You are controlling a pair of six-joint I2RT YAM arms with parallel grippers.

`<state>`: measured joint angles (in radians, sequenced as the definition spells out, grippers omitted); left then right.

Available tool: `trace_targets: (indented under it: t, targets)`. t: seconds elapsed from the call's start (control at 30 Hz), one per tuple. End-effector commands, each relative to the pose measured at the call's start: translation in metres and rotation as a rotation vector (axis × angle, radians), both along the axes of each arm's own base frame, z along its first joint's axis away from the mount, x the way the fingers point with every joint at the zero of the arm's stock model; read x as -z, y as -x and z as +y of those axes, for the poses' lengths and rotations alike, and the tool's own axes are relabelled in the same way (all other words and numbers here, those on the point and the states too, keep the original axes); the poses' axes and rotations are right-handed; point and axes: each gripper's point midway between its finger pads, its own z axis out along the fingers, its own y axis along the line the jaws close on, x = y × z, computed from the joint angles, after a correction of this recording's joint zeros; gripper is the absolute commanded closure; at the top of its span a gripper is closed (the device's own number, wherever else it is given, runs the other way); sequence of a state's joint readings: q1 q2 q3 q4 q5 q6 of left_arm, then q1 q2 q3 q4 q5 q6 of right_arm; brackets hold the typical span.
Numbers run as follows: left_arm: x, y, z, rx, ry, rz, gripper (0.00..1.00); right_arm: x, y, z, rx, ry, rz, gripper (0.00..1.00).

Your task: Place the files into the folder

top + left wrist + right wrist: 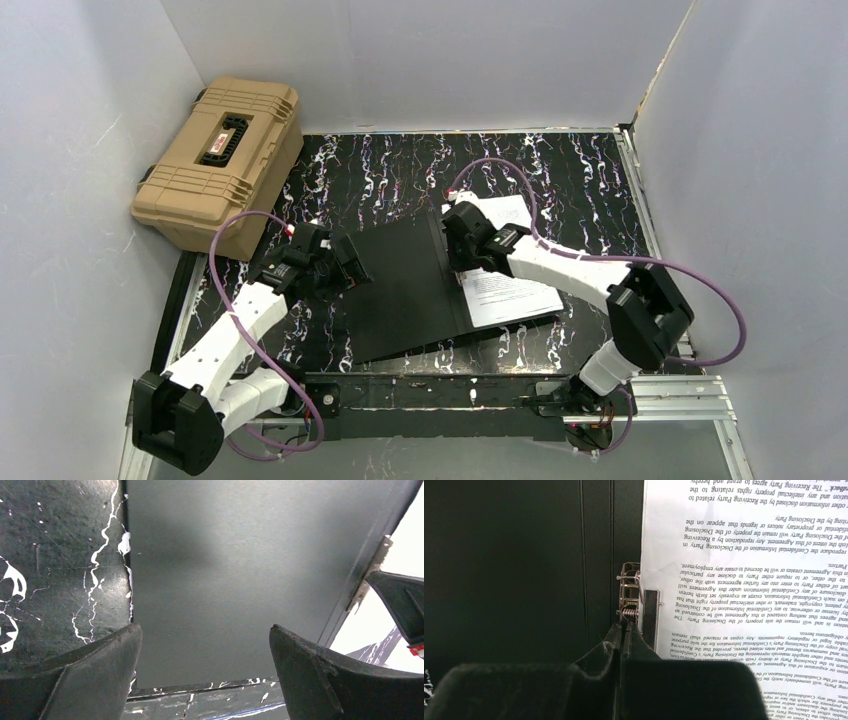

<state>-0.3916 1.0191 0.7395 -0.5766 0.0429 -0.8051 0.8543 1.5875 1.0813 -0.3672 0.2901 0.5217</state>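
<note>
While the files [512, 292] lie on the right half of the open folder [400, 290] on the tabletop [570, 180], the right pincer [626, 627], tips together, sits at the spring clip [630, 597]; the left pincer [204, 630] hangs spread wide over the black left cover; best to seat the sheets square under that clip, then fold the cover over slowly.

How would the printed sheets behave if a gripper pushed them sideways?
The sheets look thin and lie flat, so they would probably buckle, not slide as one. The metal clip at their edge may pin that side.
</note>
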Motion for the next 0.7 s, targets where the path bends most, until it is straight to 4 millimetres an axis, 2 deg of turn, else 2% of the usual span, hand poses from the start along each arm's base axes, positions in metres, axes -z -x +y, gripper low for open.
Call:
trace_targets:
  t: [0.0, 0.23, 0.33, 0.67]
  targets:
    - [-0.007, -0.003, 0.012, -0.050, -0.012, -0.028, 0.02, -0.035, -0.008, -0.008, -0.012, -0.065, -0.058, 0.99]
    - [-0.011, -0.006, 0.022, -0.087, -0.002, -0.051, 0.02, -0.058, -0.016, -0.028, -0.005, -0.120, -0.058, 0.99]
    - [-0.013, -0.007, 0.020, -0.085, 0.049, -0.057, 0.02, -0.070, -0.017, -0.033, -0.008, -0.159, -0.060, 0.99]
    - [-0.021, -0.013, -0.005, -0.038, 0.306, -0.097, 0.02, -0.099, -0.015, -0.038, -0.041, -0.290, -0.037, 0.99]
